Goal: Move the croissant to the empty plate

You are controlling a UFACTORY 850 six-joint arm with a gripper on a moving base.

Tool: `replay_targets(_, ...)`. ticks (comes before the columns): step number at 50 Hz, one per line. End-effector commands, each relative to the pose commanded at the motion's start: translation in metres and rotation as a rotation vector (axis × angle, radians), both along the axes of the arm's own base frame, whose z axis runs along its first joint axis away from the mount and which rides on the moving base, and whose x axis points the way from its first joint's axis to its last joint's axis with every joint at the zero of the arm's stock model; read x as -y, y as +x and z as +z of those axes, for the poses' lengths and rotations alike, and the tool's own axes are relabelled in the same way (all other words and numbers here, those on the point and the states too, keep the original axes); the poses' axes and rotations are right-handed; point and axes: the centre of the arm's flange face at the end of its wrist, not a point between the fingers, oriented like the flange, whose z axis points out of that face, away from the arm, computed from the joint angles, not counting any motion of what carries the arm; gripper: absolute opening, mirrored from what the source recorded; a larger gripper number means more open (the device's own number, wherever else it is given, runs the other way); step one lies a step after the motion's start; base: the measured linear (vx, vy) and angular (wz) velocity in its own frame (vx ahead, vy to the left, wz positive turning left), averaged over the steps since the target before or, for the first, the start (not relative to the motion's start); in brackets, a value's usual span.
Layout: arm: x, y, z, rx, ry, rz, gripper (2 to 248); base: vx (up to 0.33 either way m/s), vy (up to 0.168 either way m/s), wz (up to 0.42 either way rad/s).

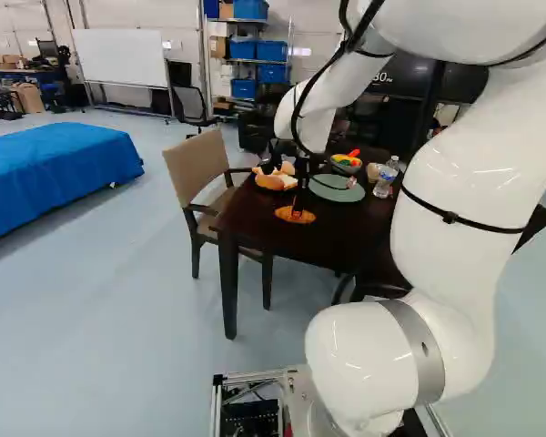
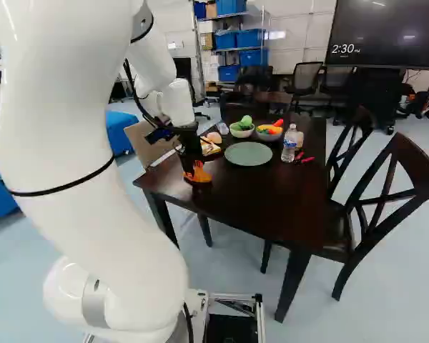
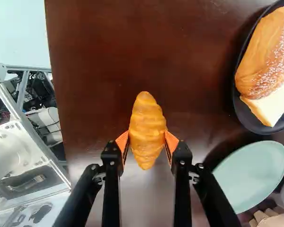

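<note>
Status: grasp stage. The pincer (image 3: pixel 146 141) is closed upon the croissant (image 3: pixel 146 124), with one orange pad (image 3: pixel 122 142) bearing on each flank near mid-length. The croissant is at the desk (image 3: pixel 94 71), near its edge. Whether it rests on the surface or is slightly raised cannot be told.

Reference: in the wrist view, twelve o'clock is straight ahead of the pincer. The green plate (image 3: pixel 251 172) lies between three and four o'clock from the croissant, well apart from it, and is bare. The dark plate (image 3: pixel 247 117) at two o'clock carries bread (image 3: pixel 264 56) and is not the target. In the left base view, the green plate is at two o'clock from the croissant.

Complete: croissant located and grasped. Outstanding: lift, transfer, lower, release, retract. Progress is judged to be under half.

Caution: maintain a moderate grip; the ridged, tapered body may pivot between the pads. Provide clearance over the dark plate's rim.
</note>
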Motion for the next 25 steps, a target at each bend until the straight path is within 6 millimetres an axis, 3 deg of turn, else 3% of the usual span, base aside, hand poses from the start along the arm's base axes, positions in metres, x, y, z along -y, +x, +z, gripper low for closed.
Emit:
replay_targets(10, 0.0, -0.001, 0.001, 0.003, 0.0, 0.0, 119, 0.0, 0.0, 0.0)
replay_targets(25, 0.003, -0.009, 0.02, 0.041, 0.0, -0.007, 119, 0.0, 0.0, 0.0)
